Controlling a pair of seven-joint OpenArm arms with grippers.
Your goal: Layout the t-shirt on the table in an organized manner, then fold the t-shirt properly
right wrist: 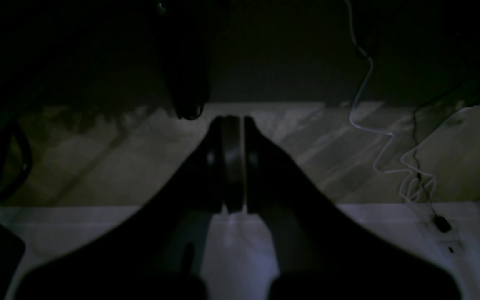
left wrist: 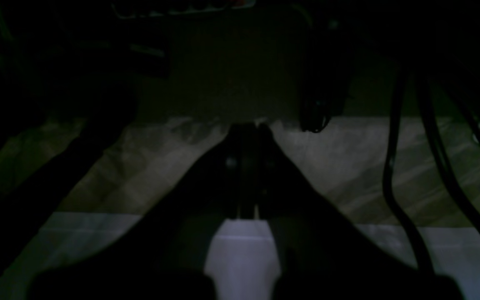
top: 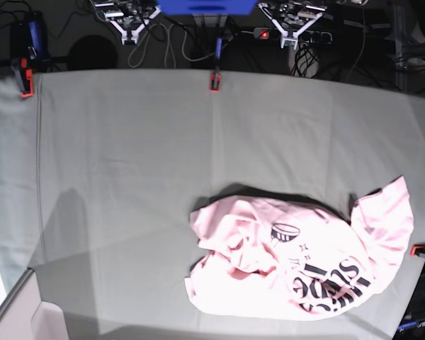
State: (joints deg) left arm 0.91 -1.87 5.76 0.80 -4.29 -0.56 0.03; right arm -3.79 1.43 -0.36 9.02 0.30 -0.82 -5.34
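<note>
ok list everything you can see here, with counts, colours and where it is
t-shirt: one, pale pink with black lettering, crumpled on the table's near right part
table: one, pale grey-green cloth with crease lines, fills most of the base view
clamps: at least three, red-orange, on the table's far edge, far left corner and right edge
cables: several, dark and white, behind the far edge
left gripper: one, white, shut, holding nothing
right gripper: one, white, shut, holding nothing
</note>
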